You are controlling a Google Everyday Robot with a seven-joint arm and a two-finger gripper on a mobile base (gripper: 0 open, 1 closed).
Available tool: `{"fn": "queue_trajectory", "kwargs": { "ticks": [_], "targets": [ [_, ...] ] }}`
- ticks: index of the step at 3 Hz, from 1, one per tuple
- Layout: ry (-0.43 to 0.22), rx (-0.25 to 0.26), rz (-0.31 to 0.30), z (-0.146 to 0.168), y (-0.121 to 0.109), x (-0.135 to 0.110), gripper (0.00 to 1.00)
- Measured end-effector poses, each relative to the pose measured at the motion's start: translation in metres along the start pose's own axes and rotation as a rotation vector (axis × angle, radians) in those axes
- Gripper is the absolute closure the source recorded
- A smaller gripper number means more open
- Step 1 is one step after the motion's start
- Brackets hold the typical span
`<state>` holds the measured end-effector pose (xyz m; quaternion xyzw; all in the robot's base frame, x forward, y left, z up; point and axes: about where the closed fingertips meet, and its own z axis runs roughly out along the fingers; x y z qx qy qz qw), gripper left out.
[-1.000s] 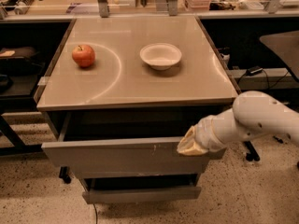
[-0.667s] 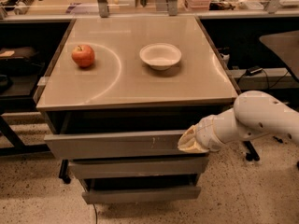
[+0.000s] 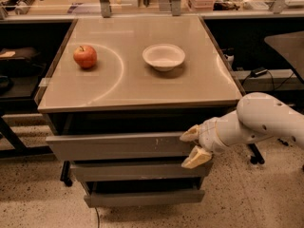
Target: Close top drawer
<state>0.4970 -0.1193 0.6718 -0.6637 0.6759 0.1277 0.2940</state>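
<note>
Top drawer [image 3: 118,146]: directly under the tabletop [image 3: 142,87], pulled partly out; its grey front stands forward of the tabletop edge.
Hand [image 3: 193,146]: at the right end of the top drawer front; fingers spread apart, one by the upper edge, one by the lower edge; gripping nothing.
Drawer interior: dark; contents cannot be made out.
Bowl [image 3: 164,56]: white, on the tabletop, empty.
Apple [image 3: 85,56]: red, on the tabletop, left of the bowl, well apart.
Lower drawers [image 3: 137,171]: two narrower fronts below.
</note>
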Motion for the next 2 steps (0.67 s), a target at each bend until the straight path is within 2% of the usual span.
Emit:
{"fn": "queue_trajectory", "kwargs": {
  "ticks": [1,2],
  "targets": [
    [0.0,0.0,0.0,0.0,0.0,0.0,0.0],
    [0.0,0.0,0.0,0.0,0.0,0.0,0.0]
  ]
}}
